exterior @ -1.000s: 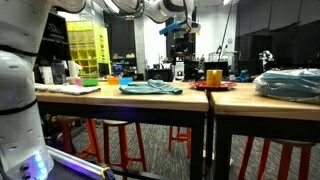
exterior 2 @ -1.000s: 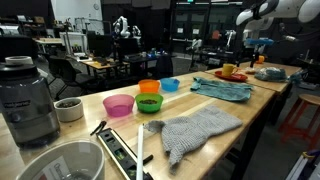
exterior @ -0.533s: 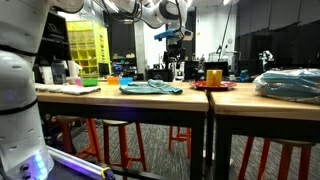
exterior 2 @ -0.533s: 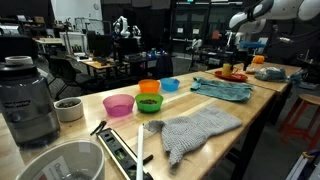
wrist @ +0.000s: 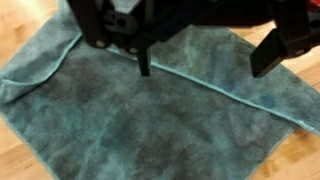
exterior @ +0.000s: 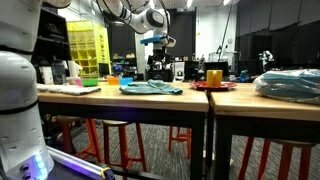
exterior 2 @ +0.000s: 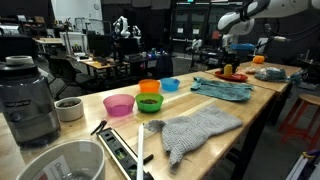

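A teal cloth (wrist: 150,120) lies flat on the wooden table and fills most of the wrist view. My gripper (wrist: 208,58) hangs above it, open, with nothing between its two dark fingers (wrist: 272,50). In both exterior views the gripper (exterior: 158,42) (exterior 2: 240,45) is high in the air over the teal cloth (exterior: 150,88) (exterior 2: 225,88), well clear of it.
A red plate with a yellow cup (exterior: 213,78) and a bluish bundle (exterior: 290,83) sit beside the cloth. Nearer the camera are a grey cloth (exterior 2: 195,130), pink (exterior 2: 118,104), green (exterior 2: 149,103), orange and blue bowls, and a water bottle.
The arm has swung sideways further over the teal cloth. The gripper has stayed open and empty.
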